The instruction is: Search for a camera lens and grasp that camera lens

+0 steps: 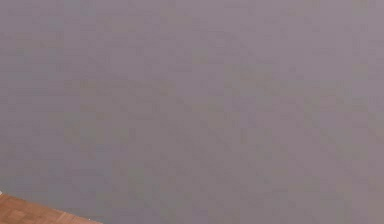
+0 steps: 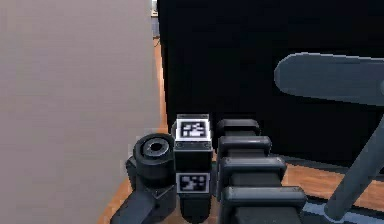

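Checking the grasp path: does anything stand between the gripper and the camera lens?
Nothing visible does. A dark round shape sits right at the gripper; whether it is the lens cannot be told.

Forward view closely faces grey wall (image 1: 200, 100); side view shares it.

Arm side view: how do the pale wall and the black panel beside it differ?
The wall is pale grey; the panel is black. The wall takes the picture's left; the panel stands to its right, behind the arm. Both are plain, flat and upright, rising from the wooden floor.
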